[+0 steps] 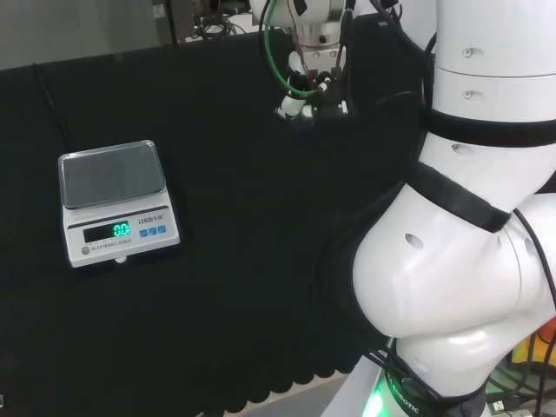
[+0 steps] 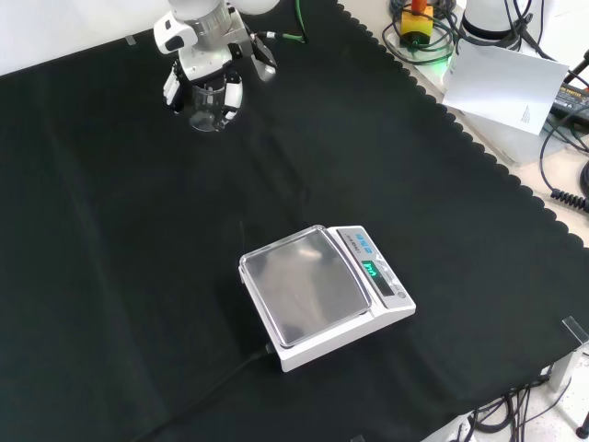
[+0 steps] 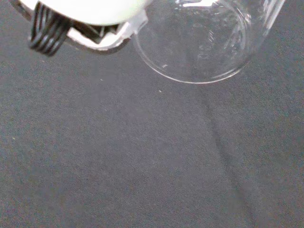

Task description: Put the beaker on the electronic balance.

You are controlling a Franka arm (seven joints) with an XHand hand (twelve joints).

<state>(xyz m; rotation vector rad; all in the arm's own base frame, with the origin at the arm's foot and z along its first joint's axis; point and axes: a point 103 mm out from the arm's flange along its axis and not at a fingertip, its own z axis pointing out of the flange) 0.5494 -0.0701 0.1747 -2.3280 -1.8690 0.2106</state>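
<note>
The clear glass beaker [image 2: 208, 109] is held at the far end of the black cloth in the front view, with the black and white hand [image 2: 204, 64] gripping it. Its fingers [image 2: 230, 95] curl down both sides of the glass. In the head view the hand [image 1: 314, 80] is at the top middle, and the beaker barely shows under it. The wrist view shows the beaker's round base [image 3: 204, 47] close beside a white part of the hand [image 3: 90, 14]; I cannot tell whether it rests on the cloth. The white electronic balance [image 2: 322, 295], pan bare and display lit, sits well nearer the front edge.
The balance [image 1: 117, 204] is at the left in the head view, with a black cord [image 2: 207, 391] running off it toward the far edge. A sheet of paper [image 2: 502, 83] and cables lie beyond the cloth's scalloped right edge. The arm's white links [image 1: 469, 217] take up the head view's right.
</note>
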